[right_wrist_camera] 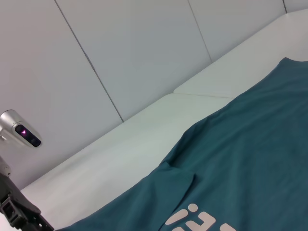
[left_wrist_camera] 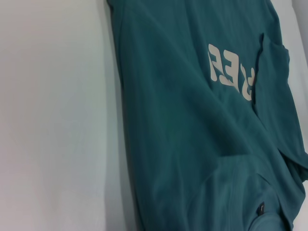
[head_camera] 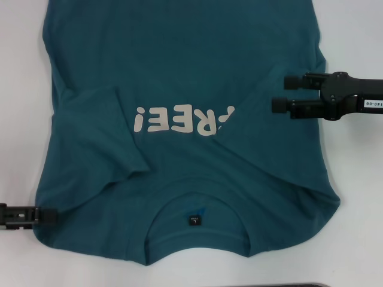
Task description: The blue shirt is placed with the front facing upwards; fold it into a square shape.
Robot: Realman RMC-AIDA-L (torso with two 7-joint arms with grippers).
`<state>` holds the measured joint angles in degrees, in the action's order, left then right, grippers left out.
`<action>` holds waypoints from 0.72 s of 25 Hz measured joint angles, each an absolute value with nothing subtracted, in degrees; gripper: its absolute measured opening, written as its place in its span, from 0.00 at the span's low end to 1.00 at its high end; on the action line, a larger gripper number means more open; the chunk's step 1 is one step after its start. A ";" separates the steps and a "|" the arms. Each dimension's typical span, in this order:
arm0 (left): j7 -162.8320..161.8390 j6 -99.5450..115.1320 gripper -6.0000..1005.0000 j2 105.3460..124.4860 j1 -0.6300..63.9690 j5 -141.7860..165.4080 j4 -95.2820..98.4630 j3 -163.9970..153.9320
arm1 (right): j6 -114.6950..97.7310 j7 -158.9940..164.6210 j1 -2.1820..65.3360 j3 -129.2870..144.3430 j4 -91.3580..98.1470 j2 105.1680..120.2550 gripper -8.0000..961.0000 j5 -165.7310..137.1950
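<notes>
Both sleeves already folded inward. Left pincer (head_camera: 51, 215) at shoulder edge of the blue shirt (head_camera: 179, 72), grip unclear. Shirt flat on table (head_camera: 353, 36), lettering up. Right pincer (head_camera: 281, 92) open above side. Body folds remain.

Blue shirt (head_camera: 197, 72) hem cut off at the head view's top edge, lettering partly fold-covered — neck tag (head_camera: 194, 220) print too small

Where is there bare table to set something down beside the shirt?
Bare white table runs along the shirt's left edge, above the left gripper. More lies in the near right corner, below the open right gripper. The middle is all shirt; the right gripper hangs over its right edge.
</notes>
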<state>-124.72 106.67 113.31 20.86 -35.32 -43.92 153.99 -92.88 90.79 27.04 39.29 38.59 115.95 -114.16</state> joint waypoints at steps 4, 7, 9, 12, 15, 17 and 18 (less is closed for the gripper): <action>-124.72 106.70 0.81 113.33 21.05 -35.32 -44.01 153.99 | -92.88 90.79 27.07 39.14 38.59 115.92 0.95 -114.16; -124.72 106.61 0.81 113.33 21.25 -35.32 -44.09 153.99 | -92.88 90.79 27.07 38.77 38.58 115.92 0.95 -114.16; -124.72 106.41 0.81 113.32 21.37 -35.33 -44.10 153.98 | -92.89 90.79 27.07 38.70 38.58 115.92 0.95 -114.16; -124.73 106.32 0.80 113.30 21.58 -35.33 -44.12 153.98 | -92.90 90.79 27.13 38.67 38.58 115.92 0.95 -114.17; -124.77 106.20 0.80 113.24 21.74 -35.33 -44.18 154.00 | -92.90 90.79 27.21 38.61 38.58 115.92 0.95 -114.17; -124.94 105.69 0.73 113.12 21.82 -35.33 -44.22 154.00 | -92.90 90.79 27.24 38.60 38.58 115.92 0.94 -114.17; -125.25 104.97 0.67 113.04 21.85 -35.33 -44.20 154.01 | -92.90 90.79 27.25 38.58 38.58 115.92 0.94 -114.17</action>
<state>-125.25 104.97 113.04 21.85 -35.33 -44.20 154.01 -92.90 90.79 27.25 38.58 38.58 115.92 -114.17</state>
